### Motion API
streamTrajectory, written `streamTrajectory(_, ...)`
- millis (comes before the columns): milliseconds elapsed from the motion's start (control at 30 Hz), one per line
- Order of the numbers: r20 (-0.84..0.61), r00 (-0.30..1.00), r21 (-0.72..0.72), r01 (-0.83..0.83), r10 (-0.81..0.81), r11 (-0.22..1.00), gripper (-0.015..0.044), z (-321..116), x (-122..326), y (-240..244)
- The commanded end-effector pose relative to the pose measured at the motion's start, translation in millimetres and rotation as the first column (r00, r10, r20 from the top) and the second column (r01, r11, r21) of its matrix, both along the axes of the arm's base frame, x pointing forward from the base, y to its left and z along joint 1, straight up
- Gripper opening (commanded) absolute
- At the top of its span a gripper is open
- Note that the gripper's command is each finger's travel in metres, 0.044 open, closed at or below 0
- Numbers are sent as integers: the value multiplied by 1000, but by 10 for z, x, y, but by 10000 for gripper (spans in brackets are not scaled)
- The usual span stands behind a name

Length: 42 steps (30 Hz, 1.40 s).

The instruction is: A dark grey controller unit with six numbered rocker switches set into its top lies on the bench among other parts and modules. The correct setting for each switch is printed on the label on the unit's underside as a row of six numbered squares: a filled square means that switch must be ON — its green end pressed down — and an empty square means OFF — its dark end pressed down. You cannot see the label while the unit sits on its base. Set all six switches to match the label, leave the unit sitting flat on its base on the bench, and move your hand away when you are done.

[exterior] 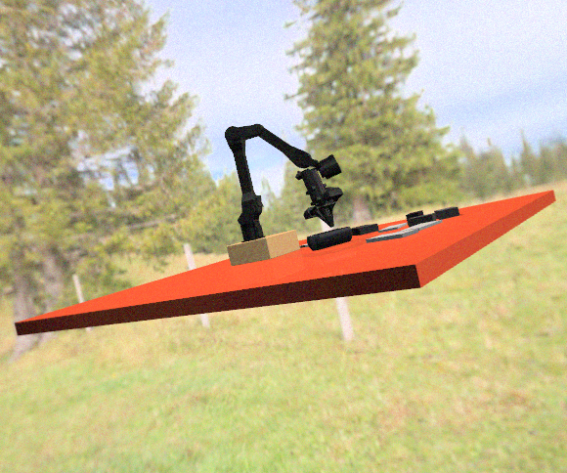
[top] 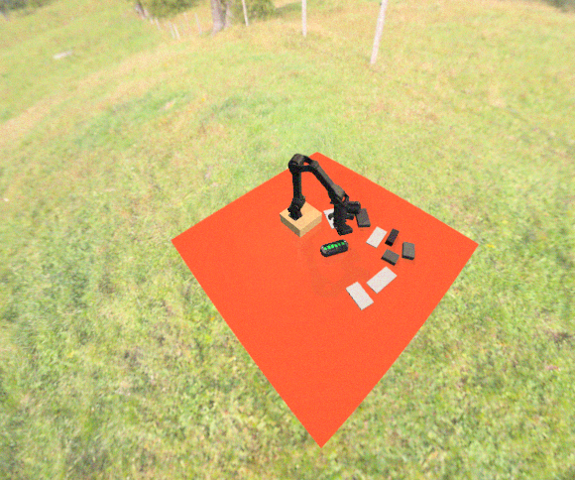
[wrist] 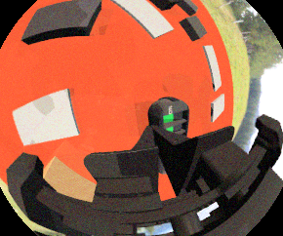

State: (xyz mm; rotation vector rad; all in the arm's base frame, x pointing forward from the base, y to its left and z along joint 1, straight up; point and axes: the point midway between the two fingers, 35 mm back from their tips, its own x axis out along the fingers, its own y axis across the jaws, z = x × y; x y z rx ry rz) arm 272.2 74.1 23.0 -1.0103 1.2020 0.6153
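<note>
The dark grey controller unit (top: 334, 248) (exterior: 328, 238) (wrist: 181, 105) sits on its base on the red bench, its switches facing up. Green switch ends show in a row in the top view. In the wrist view the numeral 6 and two green ends show at its far end; the fingers hide the rest. Which ends are pressed down is too small to tell. The label underneath is hidden. My gripper (top: 344, 231) (exterior: 331, 225) (wrist: 150, 129) is shut and empty, its fingertips together just above the unit.
A wooden block (top: 300, 222) (exterior: 248, 252) (wrist: 69, 180) carries the arm's base. A dark module (top: 362, 217) (wrist: 62, 20) and a pale plate (top: 376, 236) (wrist: 142, 17) lie beyond the unit. Another pale plate (wrist: 45, 118) lies near the arm base. Several more dark modules and pale plates lie farther out.
</note>
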Motion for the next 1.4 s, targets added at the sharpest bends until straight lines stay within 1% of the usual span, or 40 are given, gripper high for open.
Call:
streamTrajectory(0, -2, 1000, -6, 5, -5, 1000, 0, -64, -3, -7)
streamTrajectory(933, -8, 1000, -14, 8, -8, 1000, 0, -508, -8, 2)
streamTrajectory(1367, -8, 1000, -14, 8, -9, 1000, 0, -517, 20, -14)
